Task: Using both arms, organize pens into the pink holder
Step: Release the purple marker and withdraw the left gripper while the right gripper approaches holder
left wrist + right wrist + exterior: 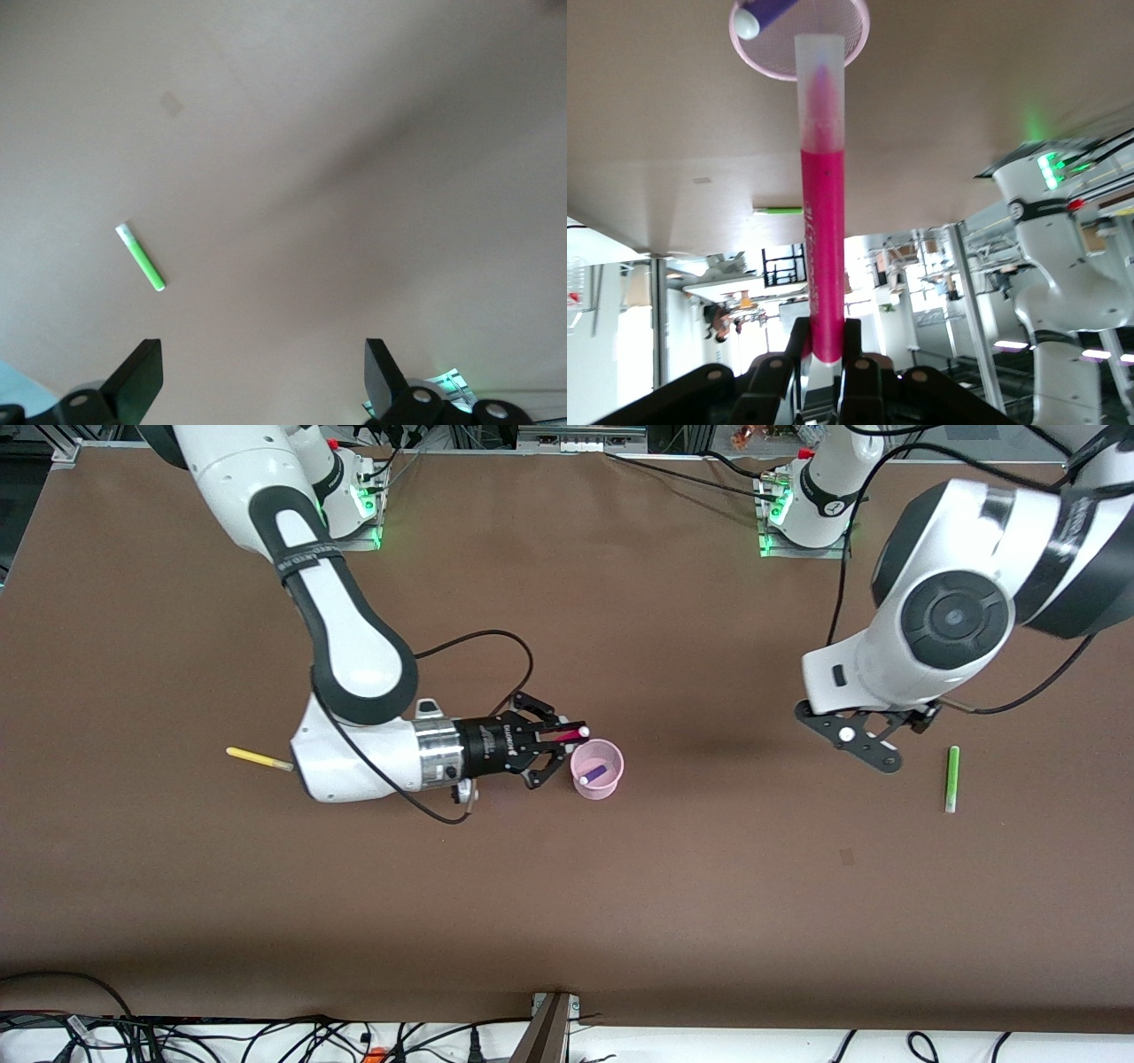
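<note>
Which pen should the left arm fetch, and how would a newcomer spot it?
Start at the left arm's end of the brown table, where the open left gripper hovers. Beside it on the table lies the green pen, alone there; the yellow pen lies at the right arm's end, and the others are at the pink holder.

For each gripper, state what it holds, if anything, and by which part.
The right gripper holds the magenta pen by one end, its pale end toward the pink holder. The left gripper is open, holding nothing.

table (620, 886): brown, bare | cables (266, 1041): along its near edge
</note>
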`<action>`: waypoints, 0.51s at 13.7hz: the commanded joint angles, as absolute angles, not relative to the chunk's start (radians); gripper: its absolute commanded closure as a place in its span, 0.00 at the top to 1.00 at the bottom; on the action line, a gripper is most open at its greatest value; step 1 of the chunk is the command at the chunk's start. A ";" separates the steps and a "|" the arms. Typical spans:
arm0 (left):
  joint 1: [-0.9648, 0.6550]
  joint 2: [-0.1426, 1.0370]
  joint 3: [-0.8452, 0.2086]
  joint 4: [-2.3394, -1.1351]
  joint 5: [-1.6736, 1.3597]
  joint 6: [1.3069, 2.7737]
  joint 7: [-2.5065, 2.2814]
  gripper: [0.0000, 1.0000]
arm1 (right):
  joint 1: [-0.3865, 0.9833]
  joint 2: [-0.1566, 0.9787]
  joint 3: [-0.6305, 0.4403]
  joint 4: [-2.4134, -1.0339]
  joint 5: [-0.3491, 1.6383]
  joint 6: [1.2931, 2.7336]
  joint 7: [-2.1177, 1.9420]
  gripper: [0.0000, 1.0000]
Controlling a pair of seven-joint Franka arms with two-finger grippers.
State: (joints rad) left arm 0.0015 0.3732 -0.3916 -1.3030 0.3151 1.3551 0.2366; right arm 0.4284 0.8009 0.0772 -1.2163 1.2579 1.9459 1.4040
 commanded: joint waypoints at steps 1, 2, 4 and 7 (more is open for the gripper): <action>0.073 0.278 -0.393 -1.316 0.223 1.351 0.215 1.00 | 0.488 0.839 0.075 -1.213 1.347 2.055 1.387 0.00; 0.074 0.225 -0.376 -1.351 0.201 1.391 0.206 1.00 | 0.509 0.847 0.075 -1.213 1.370 2.084 1.381 0.00; 0.072 0.166 -0.290 -1.416 0.180 1.433 0.141 1.00 | 0.538 0.868 0.075 -1.213 1.434 2.118 1.378 0.00; -0.006 0.019 -0.129 -1.641 0.180 1.653 0.042 1.00 | 0.560 0.890 0.075 -1.215 1.535 2.125 1.286 0.00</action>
State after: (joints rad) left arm 0.0452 0.1542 -0.2283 -1.4281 0.2019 1.5088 0.1075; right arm 0.5518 0.8788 0.0776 -1.2178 1.4641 2.1167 1.3504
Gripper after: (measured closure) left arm 0.000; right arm 0.824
